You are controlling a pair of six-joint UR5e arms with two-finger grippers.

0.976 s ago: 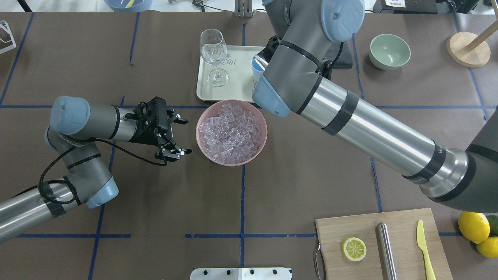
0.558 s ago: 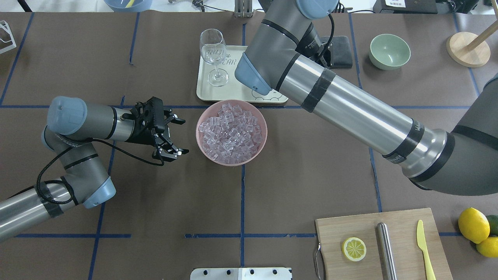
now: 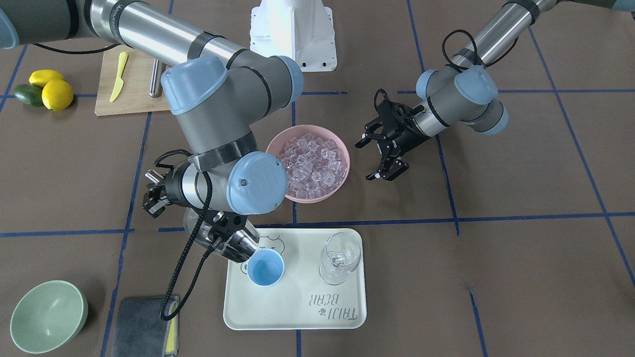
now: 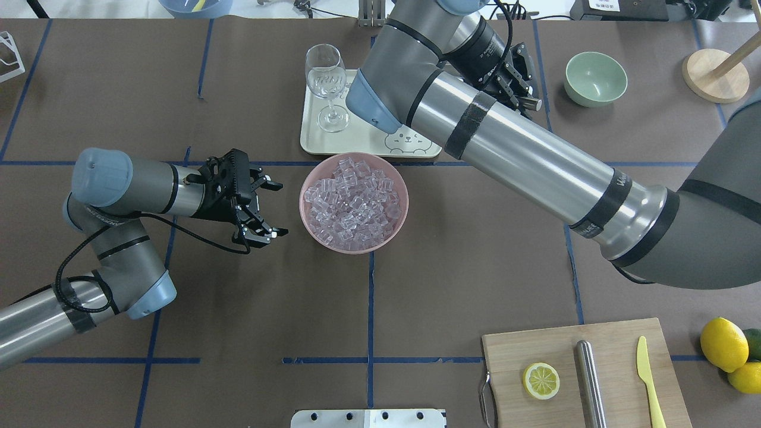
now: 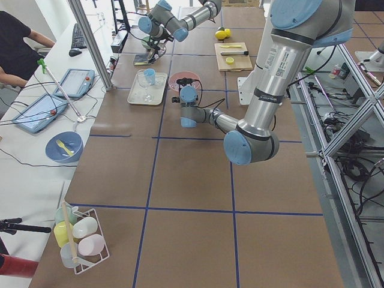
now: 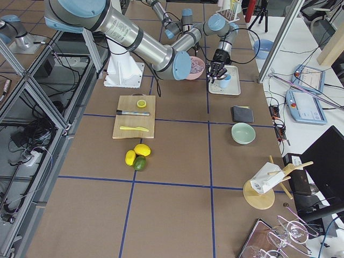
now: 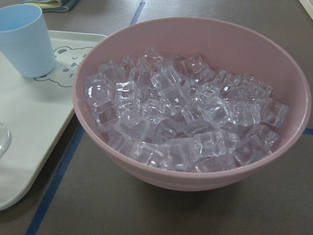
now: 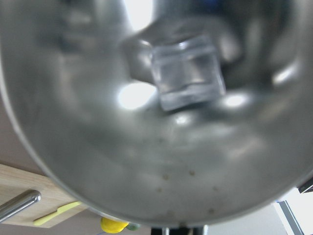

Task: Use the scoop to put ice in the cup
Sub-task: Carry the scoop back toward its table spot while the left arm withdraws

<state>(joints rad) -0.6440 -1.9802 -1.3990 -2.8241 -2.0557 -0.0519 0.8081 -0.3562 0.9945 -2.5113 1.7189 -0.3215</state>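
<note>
Gridding the brown table [image 4: 238,309] is blue tape [image 4: 370,309]; cup [image 3: 266,267] stands on tray [image 3: 287,307].

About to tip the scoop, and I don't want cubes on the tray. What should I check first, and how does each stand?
1. Ice loaded: one cube lies in the scoop: ok.
2. Right gripper shut on the scoop handle: ok.
3. Cup upright on the tray: ok.
4. Scoop lip over the cup's mouth: cannot tell; it sits at the rim.
5. Wine glass apart from the cup: ok.
6. Left gripper open, beside the pink bowl, off the tray: ok.
</note>
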